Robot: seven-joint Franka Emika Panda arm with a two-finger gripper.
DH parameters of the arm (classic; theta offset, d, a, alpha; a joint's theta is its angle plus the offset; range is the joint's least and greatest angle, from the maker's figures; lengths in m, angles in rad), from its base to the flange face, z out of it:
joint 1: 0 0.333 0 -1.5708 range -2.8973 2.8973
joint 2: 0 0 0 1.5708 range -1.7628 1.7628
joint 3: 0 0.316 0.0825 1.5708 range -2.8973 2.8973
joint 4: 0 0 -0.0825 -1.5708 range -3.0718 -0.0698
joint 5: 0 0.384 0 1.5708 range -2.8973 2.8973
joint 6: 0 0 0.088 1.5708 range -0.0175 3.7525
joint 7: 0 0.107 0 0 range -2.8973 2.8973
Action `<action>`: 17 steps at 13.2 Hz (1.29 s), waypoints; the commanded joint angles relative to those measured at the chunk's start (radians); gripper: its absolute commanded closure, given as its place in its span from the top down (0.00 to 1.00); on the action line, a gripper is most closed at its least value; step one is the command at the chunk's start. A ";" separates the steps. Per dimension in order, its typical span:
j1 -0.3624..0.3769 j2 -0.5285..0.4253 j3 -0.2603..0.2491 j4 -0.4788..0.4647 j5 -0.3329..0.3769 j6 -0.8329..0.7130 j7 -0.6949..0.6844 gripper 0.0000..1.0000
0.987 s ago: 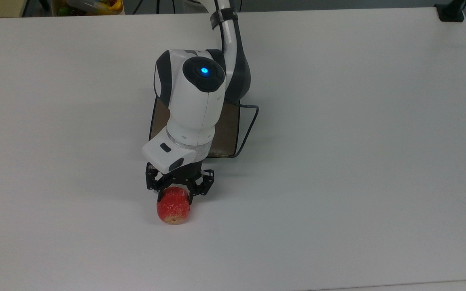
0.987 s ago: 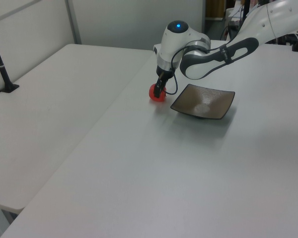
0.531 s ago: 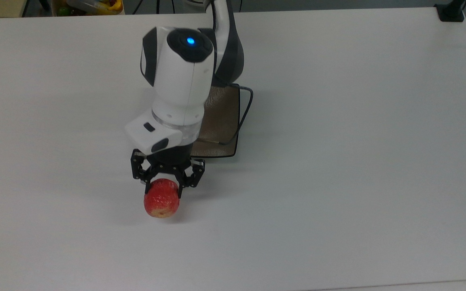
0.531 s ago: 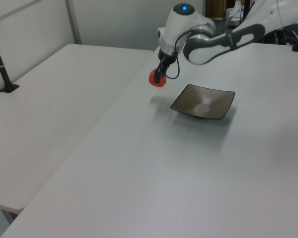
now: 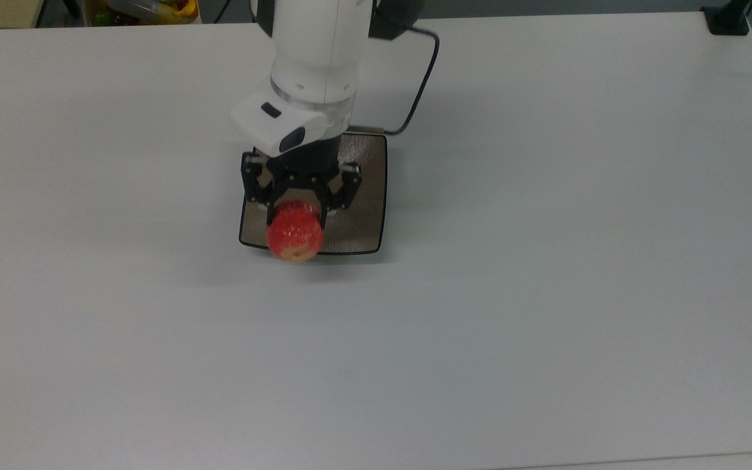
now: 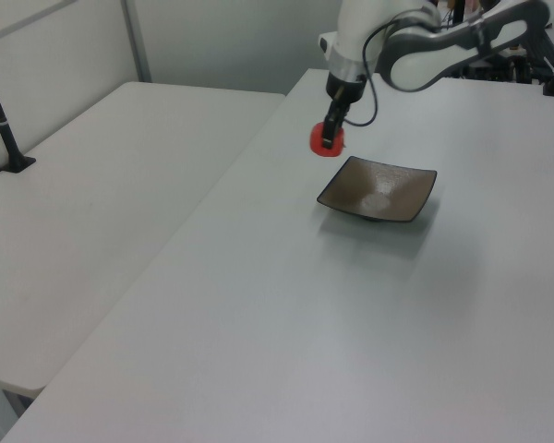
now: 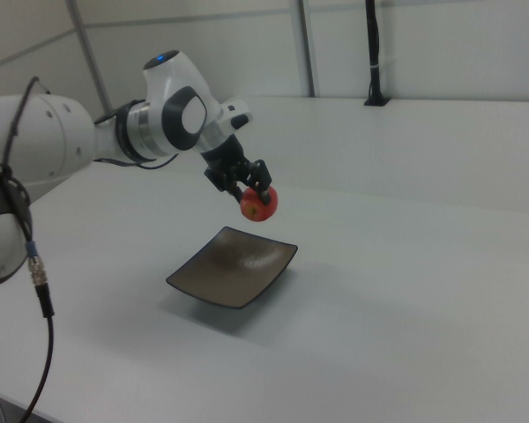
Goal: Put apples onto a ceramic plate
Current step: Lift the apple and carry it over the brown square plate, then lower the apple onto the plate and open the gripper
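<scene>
the tool (image 5: 297, 207) grips the apple (image 5: 294, 234) over the ceramic plate (image 5: 366, 222).

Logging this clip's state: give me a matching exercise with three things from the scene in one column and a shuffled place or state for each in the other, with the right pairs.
Things:
1. small wrinkled red apple
2. square glossy brown-grey ceramic plate
3. black two-finger gripper

States:
A. lying flat on the white table, nothing on it
B. shut on the fruit, pointing down
C. held in the air above the dish

Pairs: 1-C, 2-A, 3-B
</scene>
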 commanded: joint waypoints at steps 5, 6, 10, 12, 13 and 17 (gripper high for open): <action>0.050 -0.130 0.010 -0.153 0.115 -0.243 -0.190 0.94; 0.050 -0.130 0.010 -0.152 0.115 -0.243 -0.187 1.00; 0.050 -0.130 0.011 -0.150 0.116 -0.246 -0.183 1.00; 0.050 -0.140 0.011 -0.142 0.124 -0.283 -0.182 1.00; 0.049 -0.155 0.011 -0.135 0.148 -0.311 -0.182 1.00; 0.041 -0.254 -0.001 -0.132 0.253 -0.421 -0.170 1.00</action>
